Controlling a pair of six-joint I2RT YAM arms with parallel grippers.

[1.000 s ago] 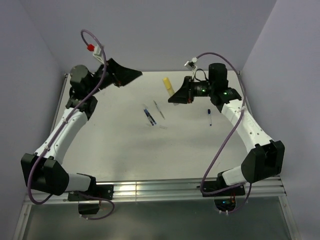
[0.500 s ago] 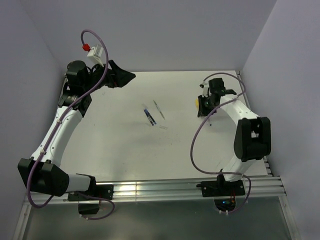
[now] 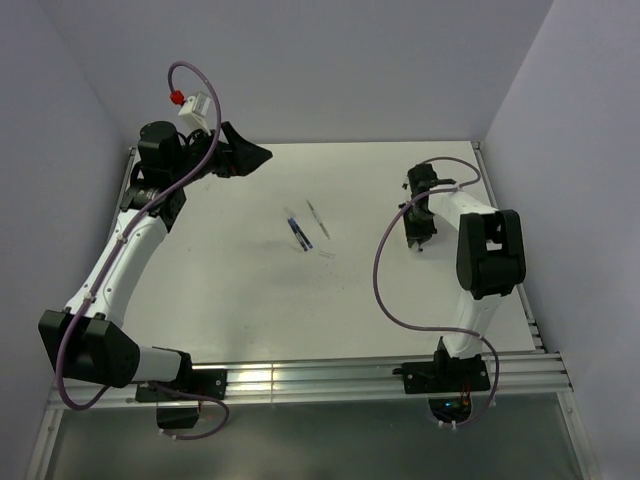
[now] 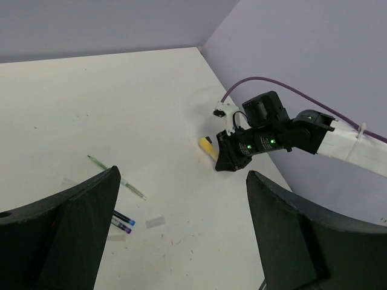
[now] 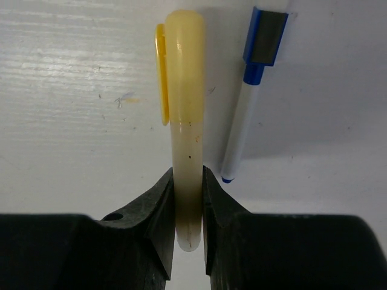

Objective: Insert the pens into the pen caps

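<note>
From above, the right gripper sits low on the table. I cannot make out what it carries from here. The dark blue pen and the thin pale pen lie side by side well to its left. The left gripper hangs farther left again.

The left wrist camera shows the left gripper spread wide with nothing in it. Beyond, the yellow cap pokes out of the right gripper.

Up close, the right gripper pinches the yellow-capped pen near its rear end. It is a creamy tube with a rounded tip and a bright yellow clip. Just beside it, not touching, lies a white pen with a blue cap.
</note>
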